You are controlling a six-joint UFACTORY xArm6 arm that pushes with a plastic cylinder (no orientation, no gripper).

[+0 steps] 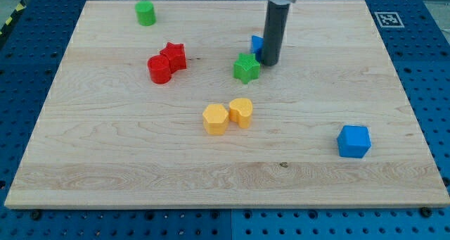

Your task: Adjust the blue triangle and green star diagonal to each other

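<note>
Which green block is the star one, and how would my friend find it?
Start at the dark rod coming down near the top middle of the wooden board. My tip sits just right of the green star, with the blue triangle half hidden behind the rod. Unlike the round green cylinder at the top left, it has points.

Pale wooden bench [105, 162] carried: green cylinder block [145, 13], red star block [174, 55] touching red cylinder block [159, 70], green star block [246, 68], partly hidden blue block [257, 44], two touching yellow blocks [228, 115], blue cube block [353, 141].
</note>
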